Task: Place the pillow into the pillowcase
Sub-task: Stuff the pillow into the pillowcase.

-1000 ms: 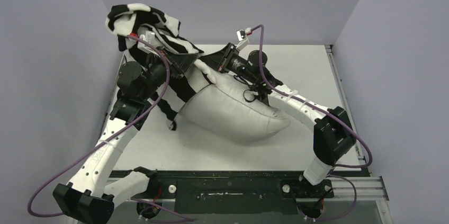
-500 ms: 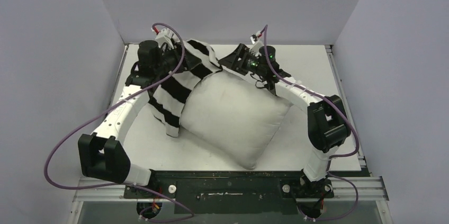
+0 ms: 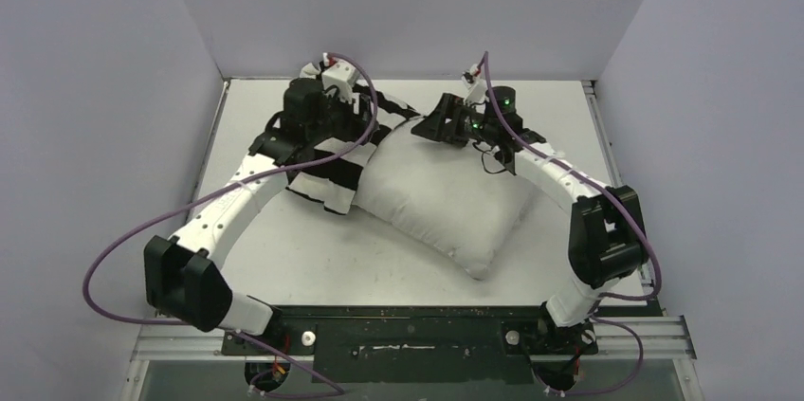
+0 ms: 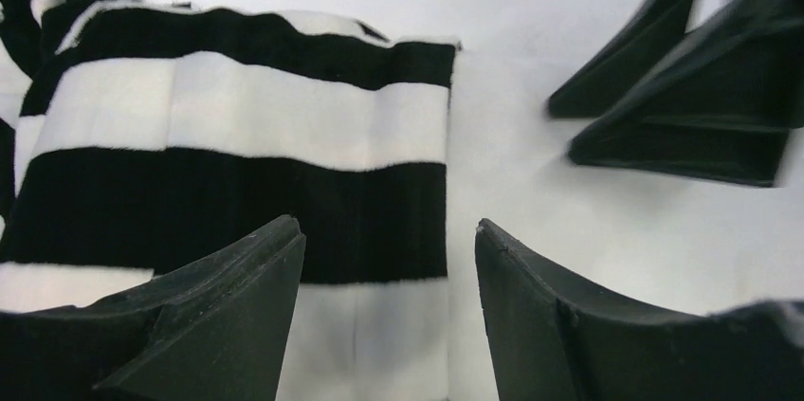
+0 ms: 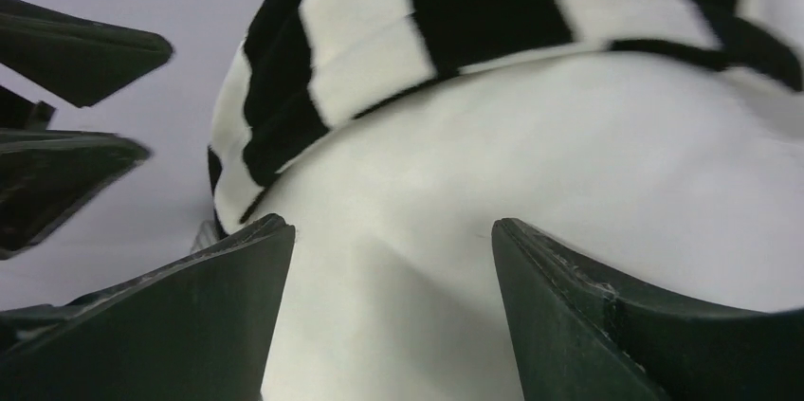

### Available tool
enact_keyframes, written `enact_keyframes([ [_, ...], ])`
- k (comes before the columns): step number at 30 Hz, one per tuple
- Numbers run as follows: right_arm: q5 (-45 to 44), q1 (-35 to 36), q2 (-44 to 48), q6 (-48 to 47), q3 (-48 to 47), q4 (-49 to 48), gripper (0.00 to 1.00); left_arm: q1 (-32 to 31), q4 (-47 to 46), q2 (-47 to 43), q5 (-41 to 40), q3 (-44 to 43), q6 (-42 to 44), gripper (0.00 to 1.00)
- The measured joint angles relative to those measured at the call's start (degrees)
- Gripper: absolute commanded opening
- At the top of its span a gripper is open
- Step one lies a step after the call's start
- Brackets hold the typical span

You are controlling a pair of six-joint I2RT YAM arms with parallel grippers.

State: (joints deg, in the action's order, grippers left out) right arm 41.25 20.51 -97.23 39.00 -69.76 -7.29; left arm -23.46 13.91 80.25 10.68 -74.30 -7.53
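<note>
Toward the near edge of the table (image 3: 313, 264), I see one corner of the pillow (image 3: 446, 197) pointing between the two arm bases. It lies flat on the white top, set on a diagonal across the middle, plump and rectangular, its off-white fabric lightly creased and puckered at that near corner. Most of it is bare.

Farther back and to the left, the pillowcase (image 3: 327, 183) sits crumpled against the pillow's left side, broad black and white stripes running across it. Its cloth rides up over the pillow's far left end, and in the right wrist view the striped edge curves over the rounded white bulge. The left wrist view shows part of the case spread flat on the table, one straight hem ending on bare white surface.

Over the far end, both grippers hang close together. My left gripper (image 4: 384, 230) is above the striped cloth, fingers spread, nothing between them. My right gripper (image 5: 389, 226) is just above the pillow's far end, fingers likewise apart and gripping nothing.
</note>
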Motion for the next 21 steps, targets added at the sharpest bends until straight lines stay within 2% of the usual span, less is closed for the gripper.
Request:
enact_keyframes([
  [3,-2.4,-2.5,3.9,-4.6,0.5,5.4,0.92,-2.4,0.0,4.5,-4.1,-0.2,2.4,0.64],
  [6,-4.3,-5.0,7.1,-10.7,0.2,9.5,0.97,-4.4,0.1,8.8,-7.8,-1.9,3.9,0.65],
  [14,-3.5,-11.5,3.7,-21.7,-1.1,17.8,0.97,-7.7,-2.9,16.9,-11.9,-6.8,5.5,0.63],
  [15,-3.1,-11.7,2.6,-22.7,-1.1,18.6,0.96,-8.0,-3.4,18.3,-12.1,-7.5,5.6,0.58],
  [16,-2.4,-11.6,1.6,-23.7,-1.2,19.5,0.94,-8.3,-3.7,19.6,-12.3,-8.1,5.7,0.48],
  [18,-1.4,-10.9,-0.6,-25.4,-1.3,20.7,0.87,-9.0,-3.8,22.0,-12.8,-9.0,6.2,0.10],
  [19,-1.1,-10.3,-1.8,-26.1,-1.3,21.0,0.82,-9.2,-3.9,22.9,-13.0,-9.2,6.4,0.00],
  [21,-1.0,-9.1,-3.0,-26.3,-0.9,20.2,0.65,-10.0,-3.7,24.3,-13.7,-9.8,7.3,0.00],
])
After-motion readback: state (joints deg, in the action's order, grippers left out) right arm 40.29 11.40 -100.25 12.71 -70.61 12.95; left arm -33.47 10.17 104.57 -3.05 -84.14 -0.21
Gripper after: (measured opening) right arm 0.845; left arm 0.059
